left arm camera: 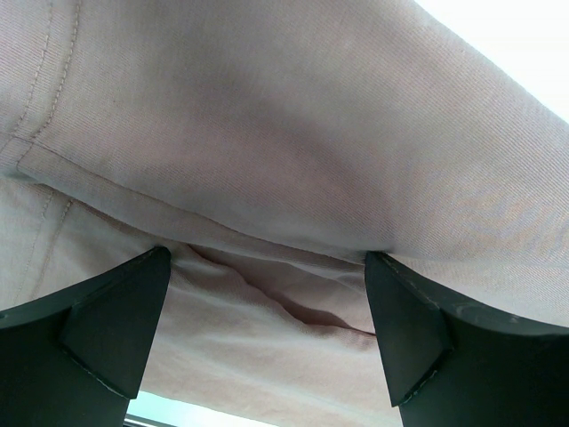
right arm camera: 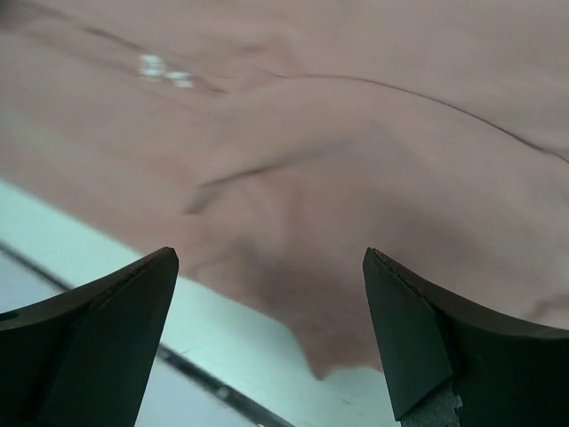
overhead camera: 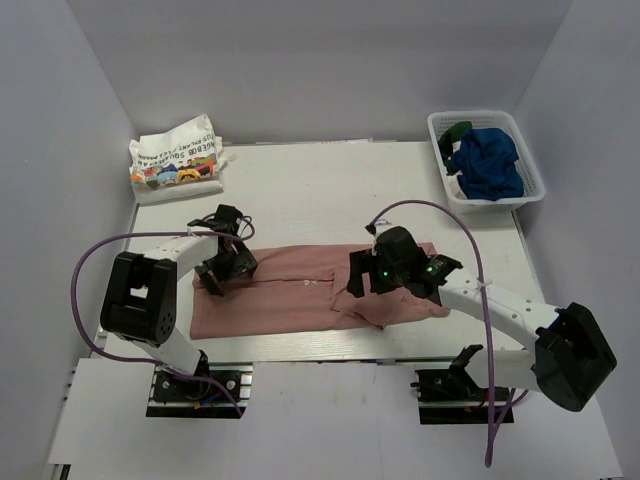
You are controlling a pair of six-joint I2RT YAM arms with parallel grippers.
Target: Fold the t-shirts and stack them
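Observation:
A dusty pink t-shirt lies across the middle of the table as a long folded strip. My left gripper is at its left end, jaws wide open, fingertips pressed down on a fold of the pink cloth. My right gripper hovers open over the strip's right part, where a folded-over flap lies; nothing sits between its fingers, only pink cloth below. A folded white t-shirt with colourful print rests at the back left. A navy blue t-shirt and a dark green one lie in the basket.
The white mesh basket stands at the back right by the right wall. The table's near edge runs just below the pink shirt's hem. Purple cables loop over both arms. Walls close in on the left, back and right.

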